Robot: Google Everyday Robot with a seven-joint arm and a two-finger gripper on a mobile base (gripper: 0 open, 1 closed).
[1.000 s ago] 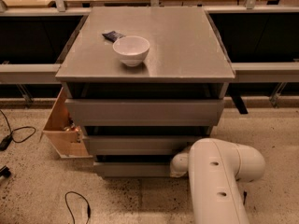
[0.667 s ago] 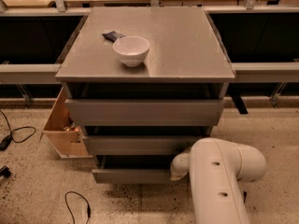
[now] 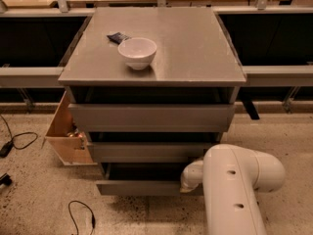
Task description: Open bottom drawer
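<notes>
The grey cabinet (image 3: 156, 58) has three drawers. The bottom drawer (image 3: 139, 187) is the lowest one, a plain grey front pulled out a little, with a dark gap above it. My white arm (image 3: 234, 190) comes in from the lower right. My gripper (image 3: 190, 179) sits at the right end of the bottom drawer's front, its end visible to the left of the arm's wrist. The middle drawer (image 3: 146, 151) and top drawer (image 3: 151, 117) stand slightly forward of the cabinet body.
A white bowl (image 3: 137, 52) and a small dark object (image 3: 118, 37) sit on the cabinet top. A light wooden box (image 3: 66, 131) stands on the floor left of the cabinet. Black cables (image 3: 19, 141) lie on the speckled floor. Dark shelving runs behind.
The bottom drawer has slid out toward me, and its front now sits lower in the view with a wider dark gap above it. My arm has drawn back with it.
</notes>
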